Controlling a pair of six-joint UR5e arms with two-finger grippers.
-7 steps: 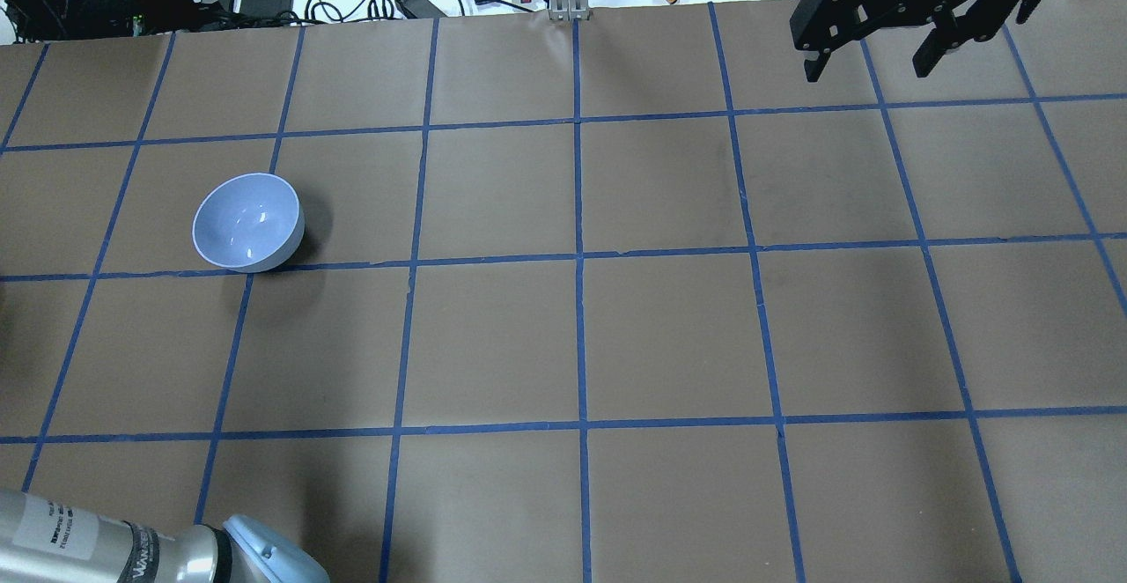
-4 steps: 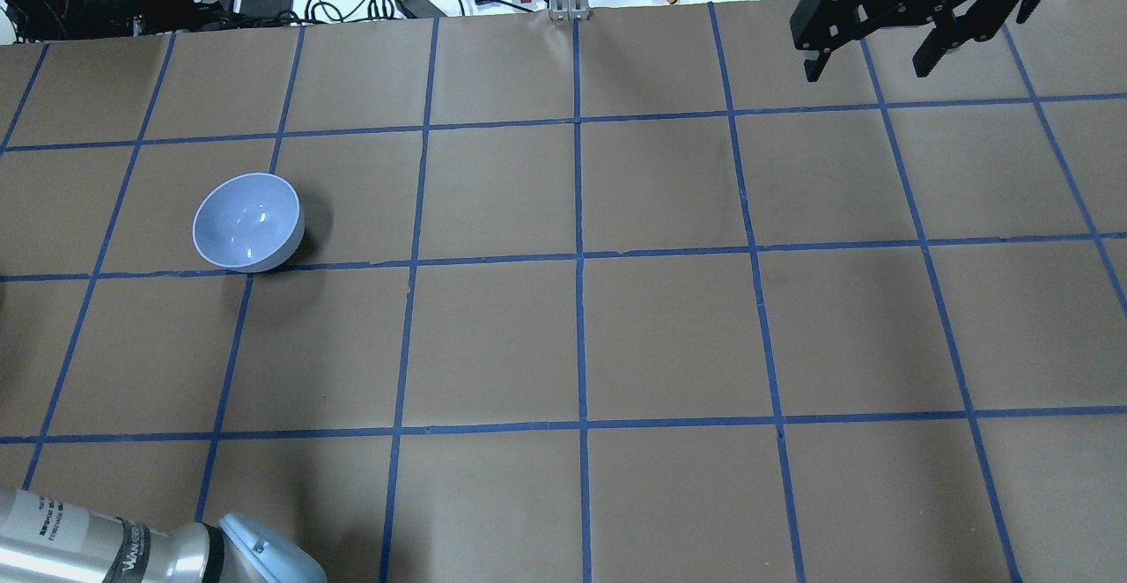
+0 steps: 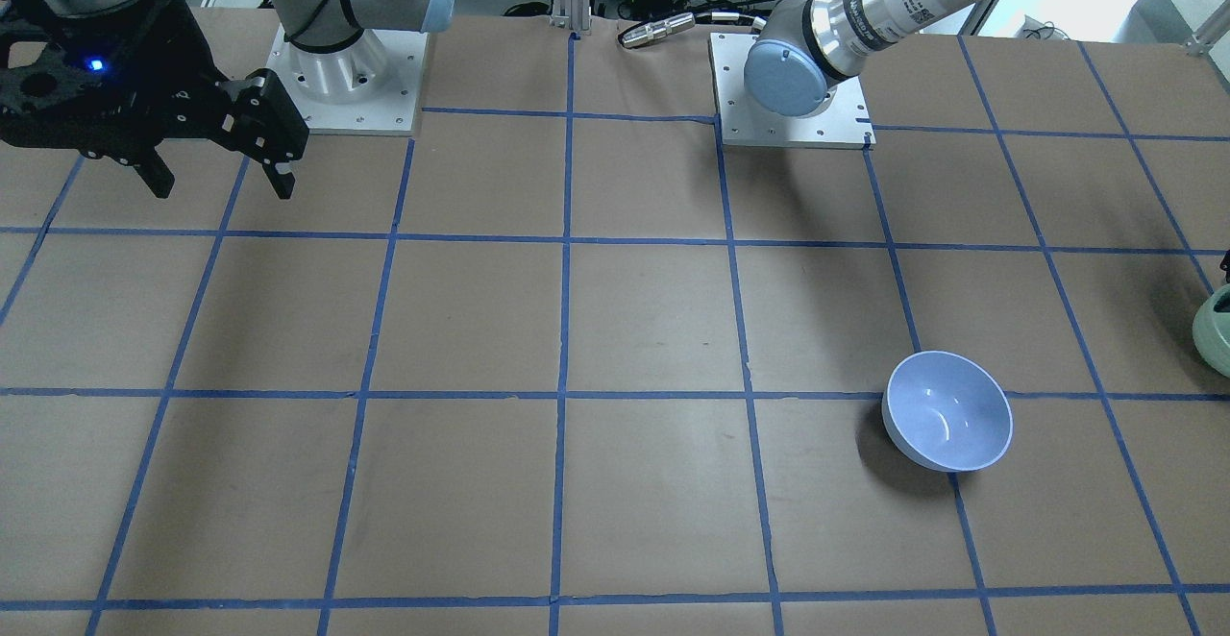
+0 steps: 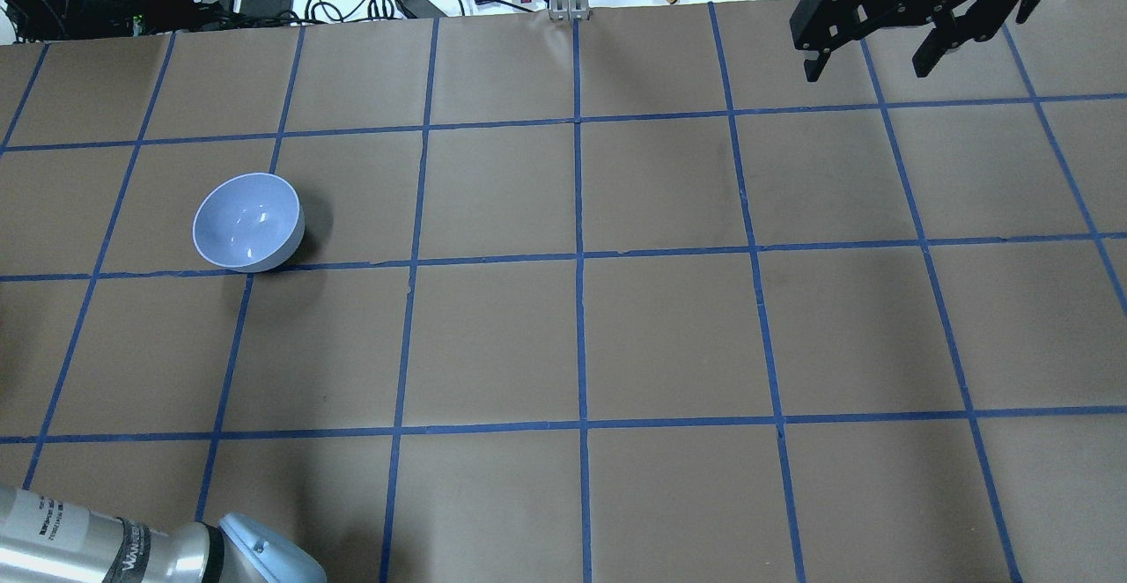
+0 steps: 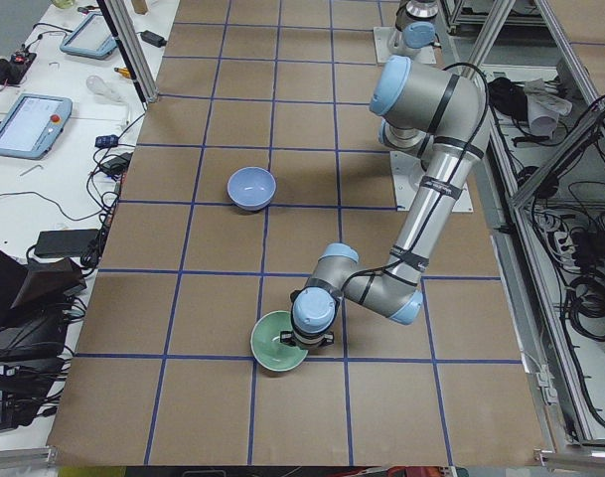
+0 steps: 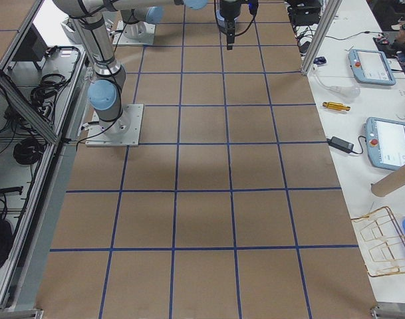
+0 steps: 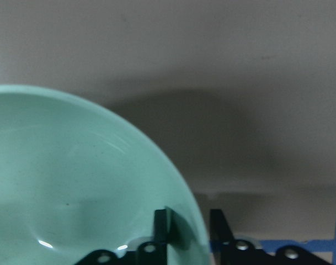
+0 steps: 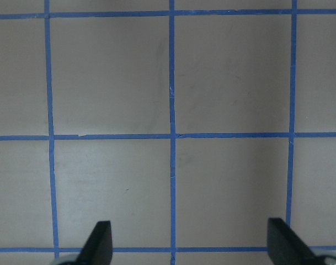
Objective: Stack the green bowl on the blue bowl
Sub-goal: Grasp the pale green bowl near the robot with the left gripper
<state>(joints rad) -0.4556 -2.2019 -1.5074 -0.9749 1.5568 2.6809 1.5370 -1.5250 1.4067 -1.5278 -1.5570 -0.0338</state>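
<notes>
Brown paper ruled into squares by blue tape (image 4: 577, 257) covers the table (image 4: 493, 345). Farthest toward the robot's left end sits the green bowl (image 5: 277, 346), upright on a tape line and out of the overhead view's reach. The left fingers (image 7: 164, 226) straddle its rim, one inside and one outside, drawn in close and, as far as the wrist view shows, still closing on the wall between them. So the step in hand looks like the grasp itself, with the lift not yet made (the bowl seems to rest on the table). Next along, well apart from it, the blue bowl (image 4: 247, 222) stands upright and empty. Far off at the right, the right fingers (image 8: 100, 241) hang spread wide over bare paper, holding nothing. The next move calls for raising the green bowl clear, carrying it over the blue bowl, keeping it level, centring it and lowering it to nest before letting go.
</notes>
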